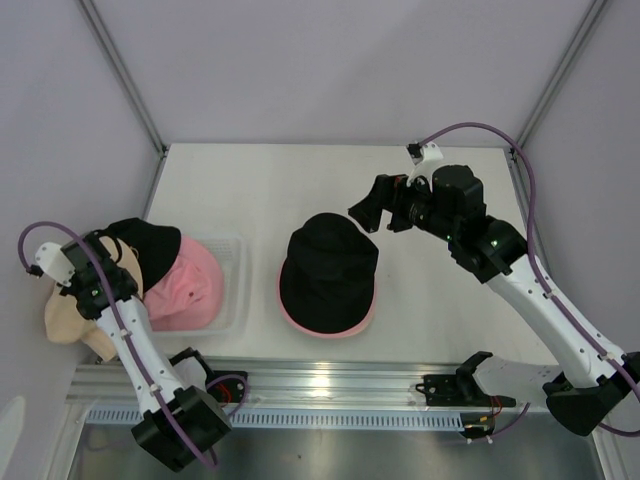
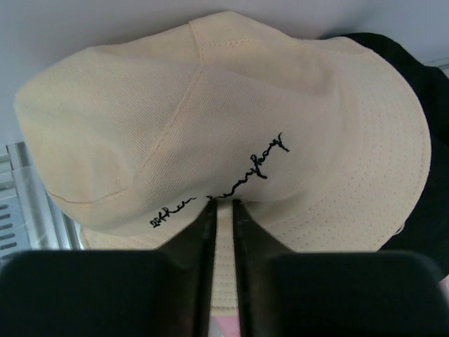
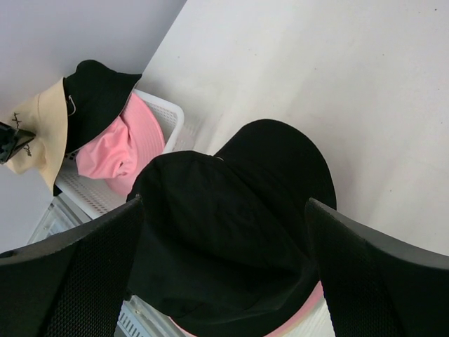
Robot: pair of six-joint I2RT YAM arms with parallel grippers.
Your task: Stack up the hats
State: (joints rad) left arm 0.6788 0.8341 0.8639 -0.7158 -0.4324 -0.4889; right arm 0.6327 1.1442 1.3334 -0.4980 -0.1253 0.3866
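Note:
My left gripper (image 2: 223, 205) is shut on the crown of the cream-beige hat (image 2: 210, 119), at its dark script. In the top view this gripper (image 1: 108, 258) holds the cream hat (image 1: 68, 320) at the table's left edge. A black hat (image 1: 148, 245) and a pink hat (image 1: 188, 285) lie in the white tray (image 1: 236, 290). Another black hat (image 1: 328, 270) sits on a pink hat whose brim (image 1: 330, 330) shows beneath it, mid-table. My right gripper (image 1: 370, 212) is open and empty, above and to the right of that stack (image 3: 231, 232).
The tray (image 3: 160, 107) stands left of the stack, near the table's front edge. A metal rail (image 1: 330, 385) runs along the front. Grey walls close in the back and both sides. The right arm's cable (image 1: 500, 135) loops above the table at the back right.

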